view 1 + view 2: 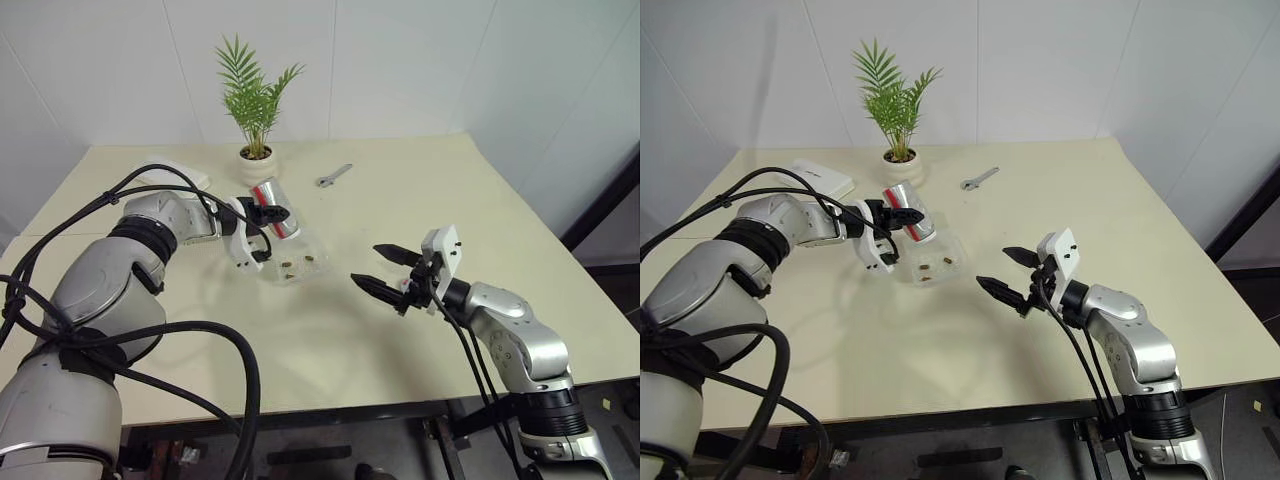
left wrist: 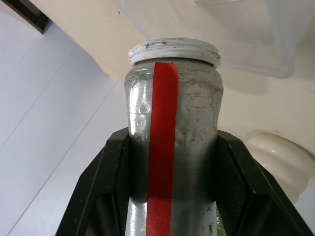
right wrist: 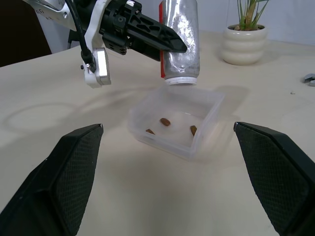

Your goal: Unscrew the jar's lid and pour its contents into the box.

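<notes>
Presently the left gripper (image 3: pixel 147 32) is clenched on the jar (image 3: pixel 180 39), upended above the box (image 3: pixel 174 123) on the table (image 1: pixel 450 200); its base is cut off. Three brown contents (image 3: pixel 165 121) lie inside. Right gripper (image 1: pixel 385 272) released, empty.

Far back on the cream worktop (image 1: pixel 420 190) stands a potted palm (image 1: pixel 255 100) in a white ribbed pot, a small wrench (image 1: pixel 334 176) beside it, a flat white case (image 1: pixel 820 178) on the other side.
</notes>
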Controlling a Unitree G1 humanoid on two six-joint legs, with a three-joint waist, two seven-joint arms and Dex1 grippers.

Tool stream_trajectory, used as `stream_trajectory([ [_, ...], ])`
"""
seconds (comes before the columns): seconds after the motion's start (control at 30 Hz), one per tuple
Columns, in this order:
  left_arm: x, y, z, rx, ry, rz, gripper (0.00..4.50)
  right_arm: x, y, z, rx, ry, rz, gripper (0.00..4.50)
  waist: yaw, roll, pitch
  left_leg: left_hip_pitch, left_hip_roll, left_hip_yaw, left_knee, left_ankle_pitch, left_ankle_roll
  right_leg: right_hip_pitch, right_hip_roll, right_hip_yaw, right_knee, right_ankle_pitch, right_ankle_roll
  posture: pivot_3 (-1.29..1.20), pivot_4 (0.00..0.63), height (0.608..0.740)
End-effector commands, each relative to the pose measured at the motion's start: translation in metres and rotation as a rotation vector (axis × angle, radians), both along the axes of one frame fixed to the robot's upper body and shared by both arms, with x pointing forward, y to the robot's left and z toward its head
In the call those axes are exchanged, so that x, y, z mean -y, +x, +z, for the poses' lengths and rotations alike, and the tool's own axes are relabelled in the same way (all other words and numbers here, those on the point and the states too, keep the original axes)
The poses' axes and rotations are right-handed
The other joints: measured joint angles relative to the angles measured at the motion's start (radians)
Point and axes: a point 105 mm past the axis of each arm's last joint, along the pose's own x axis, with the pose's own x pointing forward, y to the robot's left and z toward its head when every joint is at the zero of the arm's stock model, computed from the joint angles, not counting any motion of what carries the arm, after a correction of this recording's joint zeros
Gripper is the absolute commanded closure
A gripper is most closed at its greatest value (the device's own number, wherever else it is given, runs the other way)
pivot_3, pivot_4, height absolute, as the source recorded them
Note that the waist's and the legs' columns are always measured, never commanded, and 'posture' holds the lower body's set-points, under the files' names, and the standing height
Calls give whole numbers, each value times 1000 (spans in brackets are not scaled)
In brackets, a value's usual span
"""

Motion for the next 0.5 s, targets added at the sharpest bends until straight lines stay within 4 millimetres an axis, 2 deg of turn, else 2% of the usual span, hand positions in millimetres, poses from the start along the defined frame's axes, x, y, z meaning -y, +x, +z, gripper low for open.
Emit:
stream_trajectory([
  [0.03, 4, -3, 30, 19, -133, -6, 2615, 0, -4, 8, 40, 14, 6, 18, 0, 0, 0, 0, 0, 0, 0, 0, 0, 0, 0, 0, 0, 0, 0, 0, 150, 740],
  [0.17, -3, -8, 38, -127, -408, 53, 2615, 0, -6, 8, 40, 10, 27, 18, 0, 0, 0, 0, 0, 0, 1, 0, 0, 0, 0, 0, 1, 0, 0, 0, 150, 740],
  [0.2, -10, -8, 40, -212, -551, 99, 2615, 0, -7, 9, 41, 4, 41, 18, -1, 0, 0, 0, 0, 0, 1, 0, 0, 0, 0, 0, 1, 0, 0, 0, 150, 740],
  [0.33, -41, -9, 49, -391, -942, 202, 2615, 2, -8, 9, 52, -29, 75, 18, -5, 0, 0, 2, 0, 3, 1, 0, 0, 0, 0, 1, 3, 0, 0, 0, 150, 740],
  [0.5, -91, -8, 45, -614, -1495, 280, 2615, 2, -5, 11, 108, -84, 106, 18, -6, 0, 0, 2, 0, 3, 7, 0, 0, 0, 0, 2, 8, 0, 0, 0, 150, 740],
])
